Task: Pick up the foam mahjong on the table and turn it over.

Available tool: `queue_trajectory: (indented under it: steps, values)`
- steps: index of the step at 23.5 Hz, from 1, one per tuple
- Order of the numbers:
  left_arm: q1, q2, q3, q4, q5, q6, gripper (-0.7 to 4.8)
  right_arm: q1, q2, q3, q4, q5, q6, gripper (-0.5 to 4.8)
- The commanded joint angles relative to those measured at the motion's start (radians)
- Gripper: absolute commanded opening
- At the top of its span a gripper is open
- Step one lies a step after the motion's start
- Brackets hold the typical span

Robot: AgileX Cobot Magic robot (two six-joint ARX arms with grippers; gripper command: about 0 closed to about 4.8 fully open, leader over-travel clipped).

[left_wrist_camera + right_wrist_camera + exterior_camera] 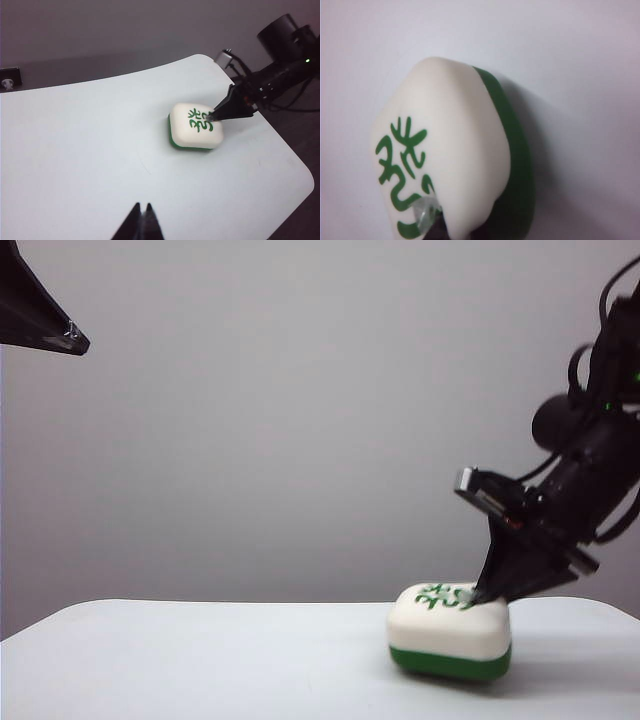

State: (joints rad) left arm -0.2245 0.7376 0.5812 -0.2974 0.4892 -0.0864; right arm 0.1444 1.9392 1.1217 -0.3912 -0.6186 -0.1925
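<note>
Your left pincer (141, 220) hangs clenched above the counter (75, 150).
Right pincer (487, 592), seemingly clenched, presses the block's (450, 632) cream face.

Foam mahjong (449, 632): one chunky block with rounded corners, upper half cream-white, lower half solid green. It lies flat on the counter (200, 660), green half down, cream face up, with a green character printed on that face. In the exterior view it sits toward the right side of the counter, well in front of the far edge. In the left wrist view the foam mahjong (195, 126) lies on the counter (90, 150) close to a rounded corner. In the right wrist view the foam mahjong (455, 160) shows the cream face dented inward near the character. Counter: plain white, smooth, rounded corners.
</note>
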Motion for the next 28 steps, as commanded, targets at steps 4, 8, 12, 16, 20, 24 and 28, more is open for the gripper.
queue_trajectory:
  steps: [4, 8, 12, 16, 20, 24, 28]
  values:
    - [-0.001, -0.001, 0.004, 0.007, -0.041, 0.0, -0.05, 0.044, -0.135, 0.003, -0.023, 0.427, 0.003, -0.06]
    - [-0.001, -0.001, 0.004, 0.006, -0.041, 0.0, -0.05, 0.158, -0.141, 0.002, -0.024, 0.831, 0.003, -0.06]
    - [-0.001, 0.0, 0.004, 0.007, -0.043, 0.0, -0.05, 0.288, -0.141, 0.002, 0.031, 0.957, 0.003, -0.06]
    - [-0.001, 0.0, 0.004, 0.006, -0.043, 0.001, -0.05, 0.377, -0.14, 0.001, 0.024, 0.953, 0.01, -0.06]
    - [-0.001, 0.0, 0.004, 0.006, -0.043, 0.0, -0.05, 0.442, -0.107, 0.001, 0.014, 0.949, 0.01, -0.06]
    - [-0.001, 0.0, 0.004, -0.011, -0.04, 0.0, -0.05, 0.502, -0.063, 0.002, -0.046, 0.794, 0.041, 1.63]
    - [-0.001, -0.001, 0.004, -0.021, -0.04, 0.0, -0.05, 0.51, -0.066, 0.003, -0.046, 0.54, 0.133, 1.76]
